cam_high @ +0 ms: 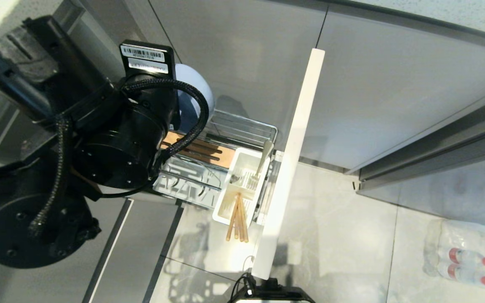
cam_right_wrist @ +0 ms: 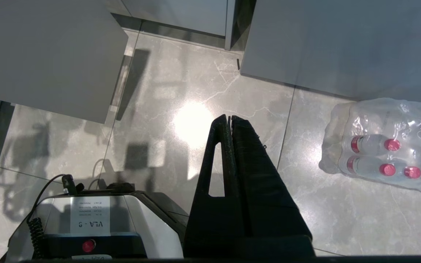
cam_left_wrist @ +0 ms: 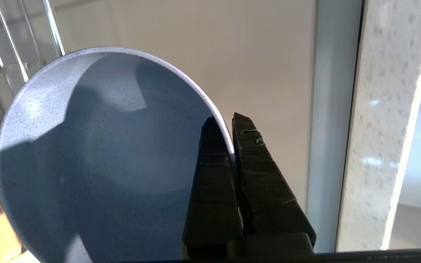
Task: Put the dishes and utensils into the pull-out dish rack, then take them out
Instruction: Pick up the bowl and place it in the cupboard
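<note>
1. Gripping the rim of the grey-blue bowl (cam_left_wrist: 97,157), the left gripper (cam_left_wrist: 232,146) has its jaws pinched on the edge, one finger inside and one outside. In the head view the bowl (cam_high: 194,90) shows only as a pale curve behind the left arm, above the far left part of the pull-out dish rack (cam_high: 242,128).
2. Utensils are in place: chopsticks (cam_high: 237,221) stand in the near cell of the white caddy (cam_high: 242,158), tips sticking out toward the floor; the spoon (cam_high: 264,158) leans in the far cell.
3. The slotted wooden bar (cam_high: 209,153) shows no dish in its visible slots. No blue plate can be seen; the arm hides much of the rack.
4. Whether the bowl is going in or coming out cannot be told from this moment. Judgement: utensils are loaded, and the bowl is in transit over the rack.
5. The right gripper (cam_right_wrist: 229,120) hangs over the floor tiles, jaws closed on nothing, well apart from the rack.
</note>
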